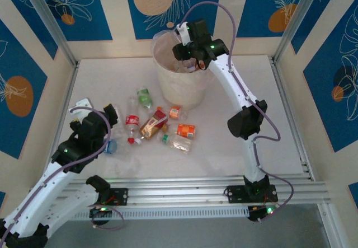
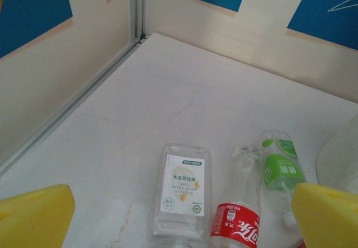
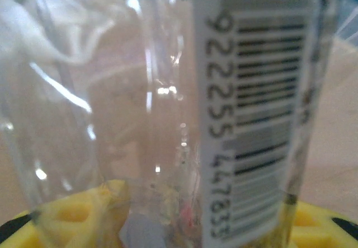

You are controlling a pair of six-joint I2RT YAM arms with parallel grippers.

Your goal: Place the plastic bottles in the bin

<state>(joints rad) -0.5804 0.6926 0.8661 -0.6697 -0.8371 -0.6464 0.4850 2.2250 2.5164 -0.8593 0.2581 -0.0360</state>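
The right tool is closed narrow on a clear bottle, which is clamped between its yellow fingers. A barcode label is turned to the wrist camera. The bottle's long axis runs away from the fingers, so it is judged to hang roughly along the tool's own line. In the top view the tool is held directly over the mouth of the bin, inside the rim with its liner. The coming move turns on that relation: the bottle lies above the opening, so a release alone is judged enough to drop it in. What is already in the bin is hidden by the tool and cannot be told.

The left tool is spread wide and nothing is held in it. It hovers over the worktop on the near left side of the bin, well apart from it. Ahead of it three lie flat, side by side: a white-labelled bottle, a red-labelled bottle and a green-labelled bottle, the last nearest the bin. Their long axes run roughly along the tool's line, away from the arm. More bottles are scattered just in front of the bin. The left arm is judged nearer to the loose ones.
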